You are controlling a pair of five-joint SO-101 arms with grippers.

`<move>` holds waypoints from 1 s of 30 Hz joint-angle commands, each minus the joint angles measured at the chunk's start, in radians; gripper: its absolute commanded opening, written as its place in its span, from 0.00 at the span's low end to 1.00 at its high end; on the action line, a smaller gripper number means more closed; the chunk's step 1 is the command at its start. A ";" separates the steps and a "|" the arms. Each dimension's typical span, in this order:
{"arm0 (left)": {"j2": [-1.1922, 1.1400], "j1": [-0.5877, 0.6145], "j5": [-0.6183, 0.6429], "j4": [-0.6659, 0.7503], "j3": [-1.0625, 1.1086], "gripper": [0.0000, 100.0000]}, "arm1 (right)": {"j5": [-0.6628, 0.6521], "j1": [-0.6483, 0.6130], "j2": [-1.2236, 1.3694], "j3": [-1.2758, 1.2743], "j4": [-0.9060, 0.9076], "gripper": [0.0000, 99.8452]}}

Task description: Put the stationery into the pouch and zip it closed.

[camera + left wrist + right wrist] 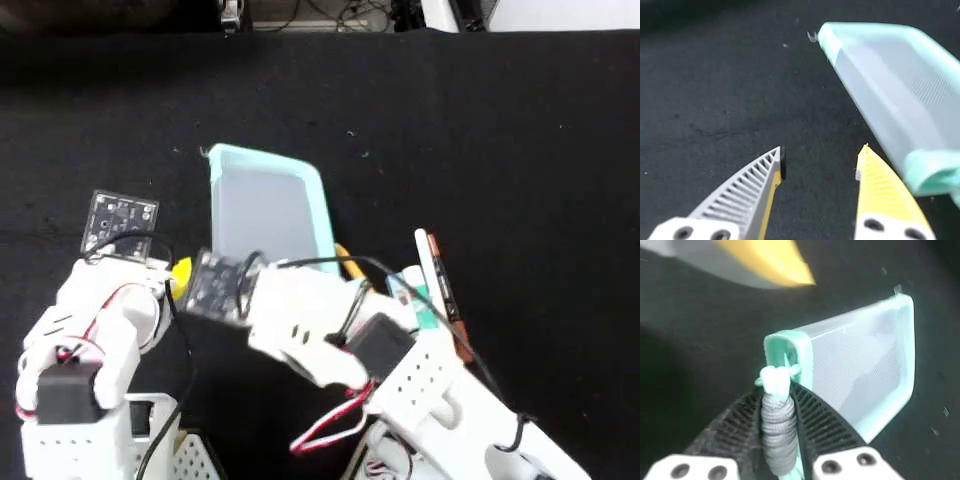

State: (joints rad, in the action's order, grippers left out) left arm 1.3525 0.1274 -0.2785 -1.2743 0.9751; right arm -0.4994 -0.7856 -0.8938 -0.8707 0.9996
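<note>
Two arms meet at the lower end of a mint mesh pouch (265, 205) lying on a black table (500, 150).
In the high view the pouch sits left of centre, its long side running up the frame. The right gripper (776, 390) is clenched on a ribbed grey tab (777, 415) with a pale mint tip at the pouch's near end, black fingers (812, 415) pressed against both its sides. The left gripper (822, 160) is released, its grey and yellow tips spread apart over bare cloth just beside the pouch's lower left corner, touching nothing. Two pens (440, 285) lie outside the pouch, right of it, partly under the right arm.
</note>
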 commanded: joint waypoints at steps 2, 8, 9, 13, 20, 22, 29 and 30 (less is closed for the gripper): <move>-0.006 -0.008 0.095 0.117 0.054 0.25 | 0.002 0.124 -0.004 0.110 -0.008 0.01; -0.006 -0.076 0.298 0.172 0.067 0.25 | 0.043 0.132 -0.004 0.099 -0.094 0.01; -0.006 -0.104 0.307 0.172 0.067 0.25 | 0.072 0.132 -0.004 0.091 -0.115 0.01; -0.005 -0.186 0.311 0.169 0.067 0.25 | 0.106 0.130 -0.004 0.053 -0.184 0.01; 0.063 -0.202 0.308 0.167 0.058 0.25 | 0.106 0.130 -0.004 0.042 -0.186 0.01; 0.138 -0.206 0.308 0.160 0.064 0.25 | 0.106 0.121 -0.004 0.033 -0.184 0.01; 0.399 -0.208 0.301 0.086 0.099 0.29 | 0.078 0.060 -0.004 -0.010 -0.184 0.01; 0.408 -0.208 0.279 0.086 0.116 0.29 | 0.074 0.061 -0.004 -0.010 -0.184 0.01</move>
State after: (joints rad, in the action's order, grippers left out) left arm 1.7100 -0.0690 0.0192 -1.1884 1.0656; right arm -0.4089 -0.7073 -0.8938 -0.8876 0.8355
